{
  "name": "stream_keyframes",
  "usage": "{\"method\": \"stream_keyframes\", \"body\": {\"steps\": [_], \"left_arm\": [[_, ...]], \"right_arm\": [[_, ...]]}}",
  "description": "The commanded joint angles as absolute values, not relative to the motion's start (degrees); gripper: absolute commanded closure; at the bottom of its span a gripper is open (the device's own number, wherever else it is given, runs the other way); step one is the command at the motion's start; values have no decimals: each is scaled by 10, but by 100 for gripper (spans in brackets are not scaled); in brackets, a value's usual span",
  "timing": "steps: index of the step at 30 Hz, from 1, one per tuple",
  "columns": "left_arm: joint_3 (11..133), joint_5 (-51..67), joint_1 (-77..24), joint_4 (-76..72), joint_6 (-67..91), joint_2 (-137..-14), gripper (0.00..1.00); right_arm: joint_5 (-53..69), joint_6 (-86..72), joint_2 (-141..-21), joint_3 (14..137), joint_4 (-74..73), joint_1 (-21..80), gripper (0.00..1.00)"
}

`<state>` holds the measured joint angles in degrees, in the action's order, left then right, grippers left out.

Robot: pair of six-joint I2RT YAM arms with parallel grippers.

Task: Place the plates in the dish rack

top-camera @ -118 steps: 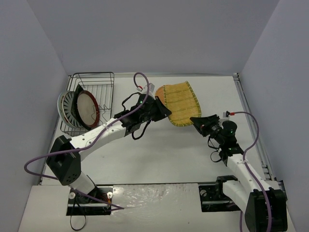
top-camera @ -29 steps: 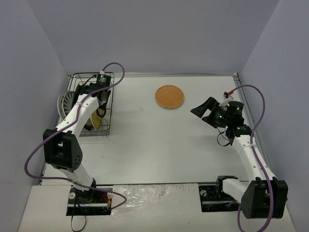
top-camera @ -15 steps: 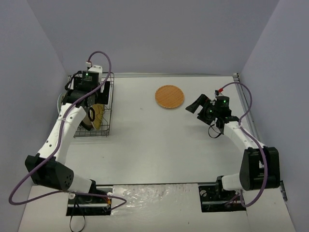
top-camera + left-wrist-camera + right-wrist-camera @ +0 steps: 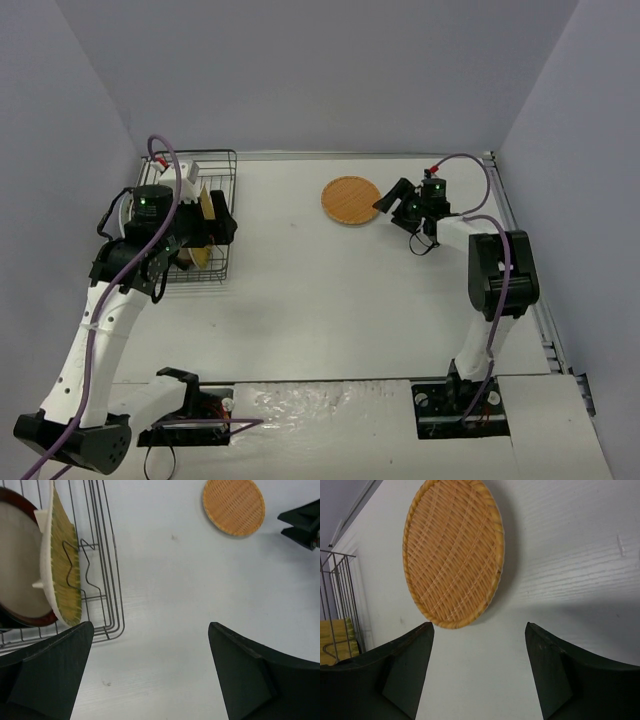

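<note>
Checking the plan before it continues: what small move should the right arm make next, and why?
Probably ease the right gripper forward onto the orange plate. It lies flat on the table, outside the dish rack, with the open jaws just short of its rim.

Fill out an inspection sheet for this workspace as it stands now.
Surface: white table, a few small marks.
Job's things: orange woven plate flat on the table; yellow-green oblong plate and dark-red-rimmed cream plate on edge in the black wire dish rack.
Clutter: nothing seen.
Grippers: left gripper open, empty, over the table beside the rack; right gripper open, empty, near the orange plate's edge.
Cables: purple cables looping along both arms.
Surroundings: plain grey walls on three sides.
</note>
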<state>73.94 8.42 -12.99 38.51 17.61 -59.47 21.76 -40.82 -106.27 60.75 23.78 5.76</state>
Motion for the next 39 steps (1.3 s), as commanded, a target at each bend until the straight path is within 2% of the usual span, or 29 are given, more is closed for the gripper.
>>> {"method": "stream_keyframes", "body": {"steps": [1, 5, 11, 17, 19, 23, 28, 35, 39], "left_arm": [[733, 131, -127, 386, 206, -564, 3], [711, 141, -128, 383, 218, -546, 3], [699, 143, -128, 389, 220, -537, 3], [690, 156, -128, 387, 224, -537, 3], [687, 164, -128, 382, 227, -539, 3], [680, 176, -128, 372, 234, -541, 3], [667, 199, -128, 353, 254, -545, 3], [649, 222, -132, 317, 284, -552, 3], [642, 243, -140, 276, 322, -568, 3]], "right_arm": [[227, -428, -1119, 663, 304, 61, 33], [237, -443, -1165, 692, 319, 62, 41], [257, -465, -1213, 711, 346, 62, 44], [266, -497, -1244, 710, 366, 66, 52], [266, -503, -1249, 706, 375, 67, 58], [262, -516, -1251, 695, 392, 66, 79], [268, -531, -1235, 677, 416, 65, 98], [315, -589, -1147, 592, 501, 62, 100], [372, -657, -1085, 521, 601, 63, 100]]}}
